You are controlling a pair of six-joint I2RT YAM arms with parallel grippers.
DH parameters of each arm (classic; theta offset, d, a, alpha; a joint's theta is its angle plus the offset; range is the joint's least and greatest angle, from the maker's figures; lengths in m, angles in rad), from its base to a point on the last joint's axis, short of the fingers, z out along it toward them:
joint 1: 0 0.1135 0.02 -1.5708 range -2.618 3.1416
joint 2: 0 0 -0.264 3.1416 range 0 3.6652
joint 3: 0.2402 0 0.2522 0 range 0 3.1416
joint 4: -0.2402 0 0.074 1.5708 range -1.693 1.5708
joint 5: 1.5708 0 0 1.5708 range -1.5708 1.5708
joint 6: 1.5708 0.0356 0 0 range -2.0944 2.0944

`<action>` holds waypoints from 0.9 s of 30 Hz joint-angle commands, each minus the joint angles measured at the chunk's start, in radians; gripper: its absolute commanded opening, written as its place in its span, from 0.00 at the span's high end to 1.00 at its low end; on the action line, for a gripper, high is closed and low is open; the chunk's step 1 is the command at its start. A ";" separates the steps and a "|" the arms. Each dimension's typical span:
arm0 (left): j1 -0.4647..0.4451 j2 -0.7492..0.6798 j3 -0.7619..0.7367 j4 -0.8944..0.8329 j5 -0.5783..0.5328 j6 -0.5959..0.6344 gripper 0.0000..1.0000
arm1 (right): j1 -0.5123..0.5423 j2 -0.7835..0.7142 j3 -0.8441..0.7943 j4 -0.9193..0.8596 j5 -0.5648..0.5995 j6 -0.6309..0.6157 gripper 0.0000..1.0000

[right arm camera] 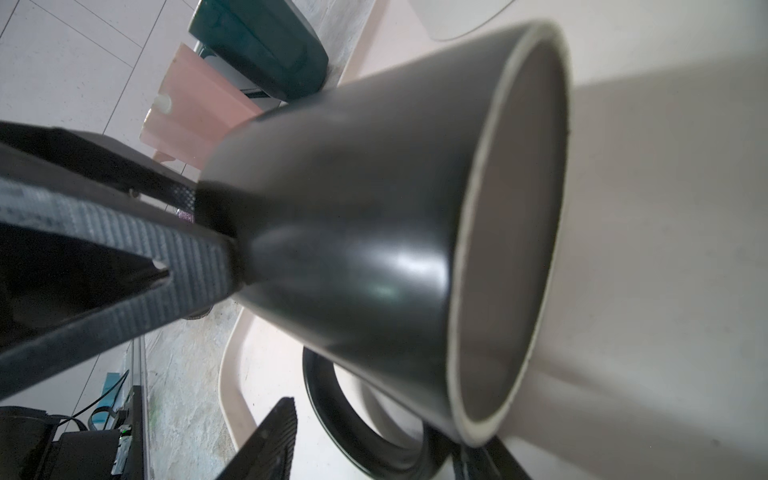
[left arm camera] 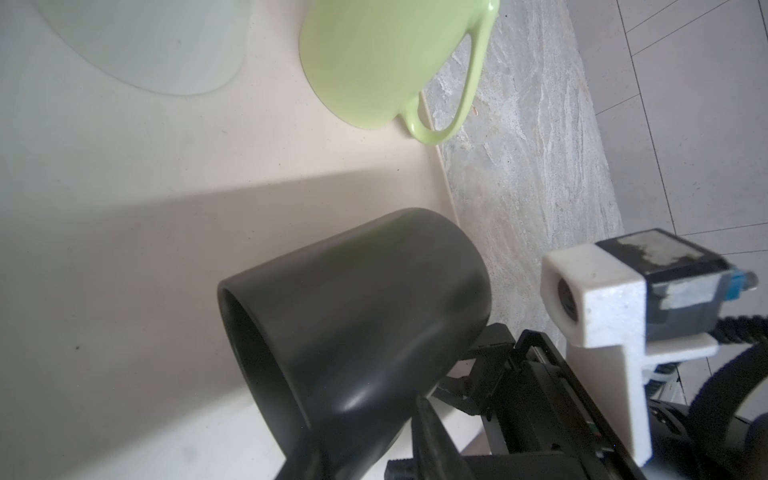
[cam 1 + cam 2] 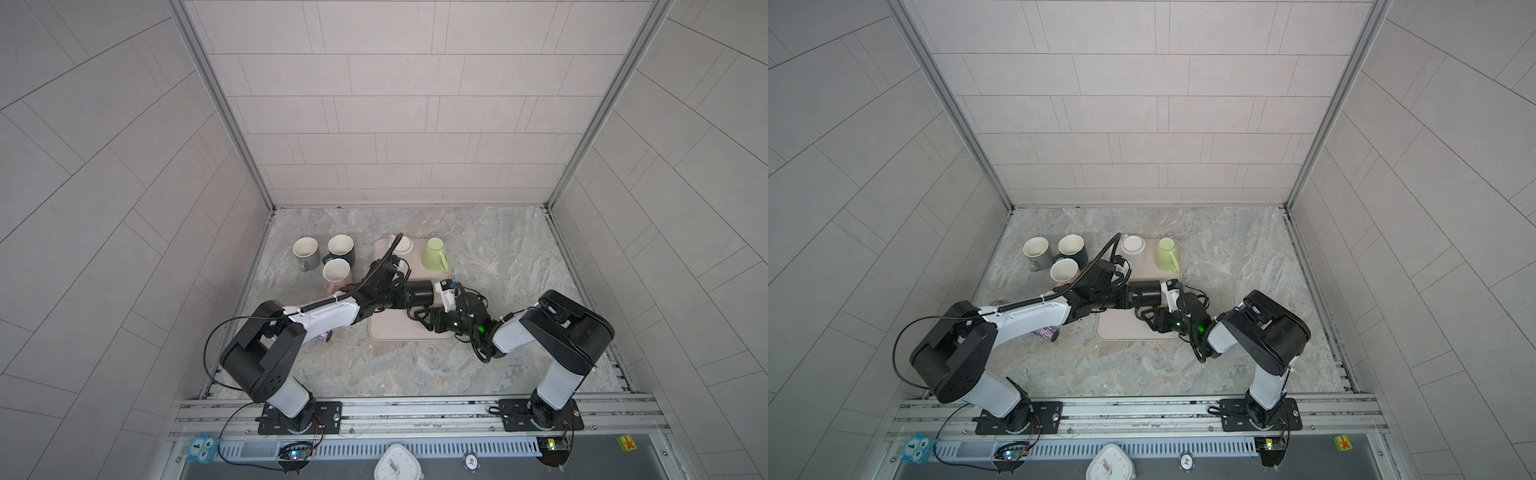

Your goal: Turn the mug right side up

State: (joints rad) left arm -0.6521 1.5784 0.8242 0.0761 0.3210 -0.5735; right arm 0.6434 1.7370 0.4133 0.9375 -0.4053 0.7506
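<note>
Over the middle of the beige mat (image 3: 395,330): black mug (image 3: 419,291) is off the surface, lying sideways, mouth toward the left arm. Left gripper (image 3: 402,300) is pinched onto its rim end. Right gripper (image 3: 417,312): fingers sit either side of the handle (image 1: 328,411), can't tell if they're clamping. Far end of mat: white mug (image 3: 402,246) and green mug (image 3: 434,251), both bottom-up. Left of the mat: grey mug (image 3: 305,249), teal mug (image 3: 340,247), pink mug (image 3: 336,270), all upright.

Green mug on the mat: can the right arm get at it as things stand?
Probably not yet. The way to the green mug looks open, but the right gripper is around the handle of the black mug, sideways above the mat, left gripper at its other end.
</note>
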 commanded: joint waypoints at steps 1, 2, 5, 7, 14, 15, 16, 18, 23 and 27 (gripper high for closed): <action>-0.008 0.060 0.006 -0.083 0.005 0.017 0.68 | 0.016 -0.023 0.014 -0.029 -0.022 -0.041 0.41; -0.008 0.067 0.008 -0.083 0.008 0.017 0.68 | 0.015 -0.031 0.010 -0.025 -0.021 -0.047 0.41; -0.008 0.080 0.016 -0.086 0.012 0.017 0.68 | 0.015 -0.033 0.016 -0.015 -0.030 -0.058 0.42; -0.008 0.087 0.024 -0.097 0.013 0.018 0.68 | 0.016 -0.024 0.009 0.031 -0.034 -0.051 0.45; -0.004 0.115 0.045 -0.143 0.014 0.032 0.68 | 0.008 0.010 -0.020 0.191 -0.047 -0.004 0.46; -0.003 0.119 0.047 -0.146 0.016 0.035 0.68 | 0.007 0.004 -0.024 0.191 -0.045 -0.006 0.46; -0.002 0.123 0.048 -0.150 0.015 0.037 0.68 | 0.006 -0.002 -0.026 0.186 -0.042 -0.010 0.46; 0.001 0.129 0.051 -0.163 0.011 0.038 0.67 | 0.004 -0.022 -0.031 0.168 -0.026 -0.020 0.47; 0.009 0.151 0.055 -0.173 0.014 0.040 0.58 | 0.000 -0.061 -0.055 0.167 -0.004 -0.033 0.49; 0.011 0.168 0.055 -0.164 0.024 0.037 0.56 | -0.001 -0.054 -0.054 0.177 -0.006 -0.034 0.49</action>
State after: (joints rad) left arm -0.6353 1.6810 0.9081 0.0471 0.3725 -0.5430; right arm 0.6273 1.7153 0.3531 1.0138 -0.3576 0.7280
